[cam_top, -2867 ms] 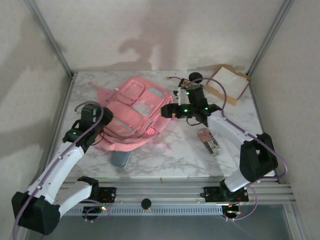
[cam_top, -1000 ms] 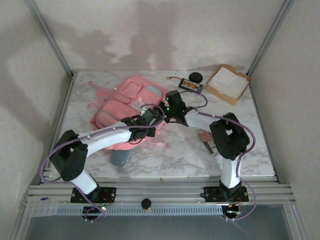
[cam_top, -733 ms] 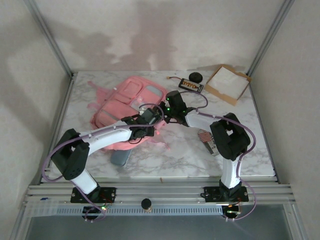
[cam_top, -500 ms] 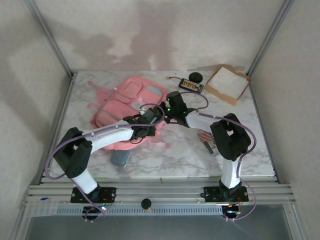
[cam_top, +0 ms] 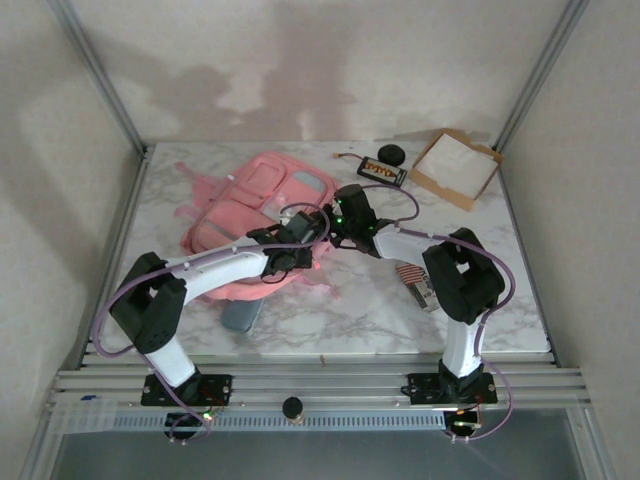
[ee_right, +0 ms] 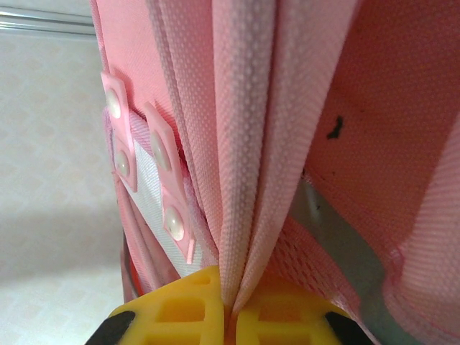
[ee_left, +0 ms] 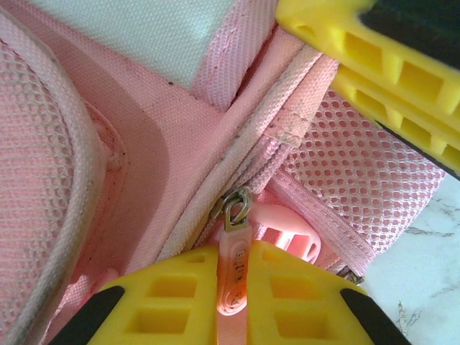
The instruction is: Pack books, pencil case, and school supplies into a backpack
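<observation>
Arms meet at backpack: L gripper nips zip-pull, R gripper fabric.

Half the pencil case under the backpack

The left arm rises from its base at the near edge of the table and folds at an elbow close to the near left corner. Its white forearm stretches rightward and away toward the table's middle. The left gripper has its yellow fingers pressed together on the pink zipper pull of the backpack. The right arm stands up from its base toward the near right corner, bends sharply at a dark elbow and reaches left, so the two wrists sit just beside each other at the middle. The right gripper is clamped on a gathered fold of the backpack's fabric, with only cloth between its jaws.
</observation>
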